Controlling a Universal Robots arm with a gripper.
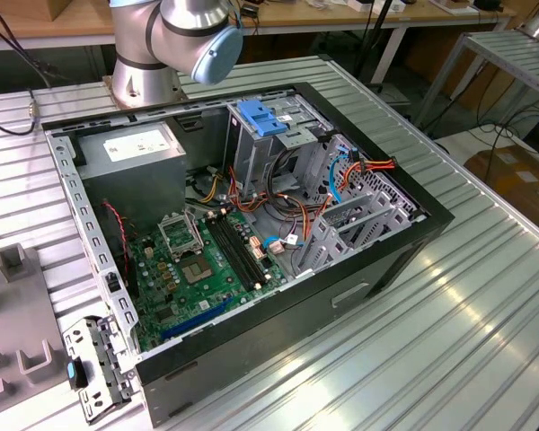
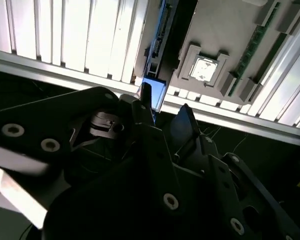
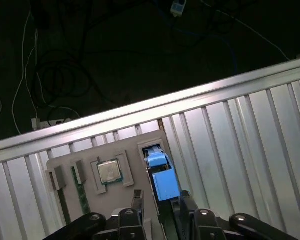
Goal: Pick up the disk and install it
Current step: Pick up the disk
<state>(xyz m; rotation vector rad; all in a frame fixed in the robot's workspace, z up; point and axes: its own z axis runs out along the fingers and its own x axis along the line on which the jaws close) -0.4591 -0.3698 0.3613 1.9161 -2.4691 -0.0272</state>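
- One disk stands on edge in a slot of the grey tray, seen in both wrist views; its blue rail faces the gripper
- beside that slot, a square chip lies in the tray
- the gripper hovers over the tray, just above the disk; its fingers are spread apart, gripping nothing
- in the exterior view, an open computer case sits near the tray

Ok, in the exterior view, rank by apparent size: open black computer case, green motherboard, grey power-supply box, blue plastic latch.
Largest first:
open black computer case
green motherboard
grey power-supply box, farther back, so less sure
blue plastic latch
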